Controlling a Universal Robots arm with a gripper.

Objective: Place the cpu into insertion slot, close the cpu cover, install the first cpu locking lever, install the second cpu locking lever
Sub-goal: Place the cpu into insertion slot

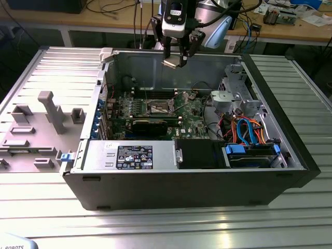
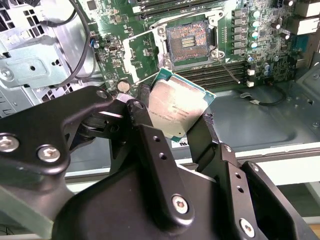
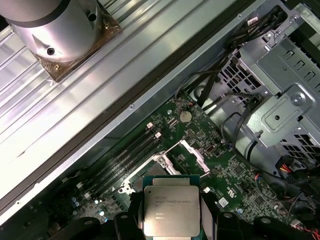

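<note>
Exterior view: an open computer case [image 1: 181, 181] lies on a ribbed metal table [image 1: 155, 223], a cluttered wooden workbench [image 1: 303, 32] behind it and a grey fixture tray [image 1: 31, 129] at the exterior view's left. Above the case, the gripper [image 1: 174, 63] clamps the cpu [image 1: 170, 63] between its 2 fingers, well above the uncovered insertion slot [image 1: 160, 108] on the green motherboard [image 1: 193, 112].

Open black case [image 1: 181, 192] sitting on slatted metal table [image 1: 155, 228]. Power supply [image 1: 129, 155] lying along its near wall. Drive cage [image 1: 233, 98] and orange-blue cables [image 1: 249, 132] sitting toward the exterior view's right. Grey fixture tray [image 1: 72, 136] lying beside case on the exterior view's left. Coin battery [image 3: 185, 116] sitting near memory slots [image 3: 125, 155].
</note>
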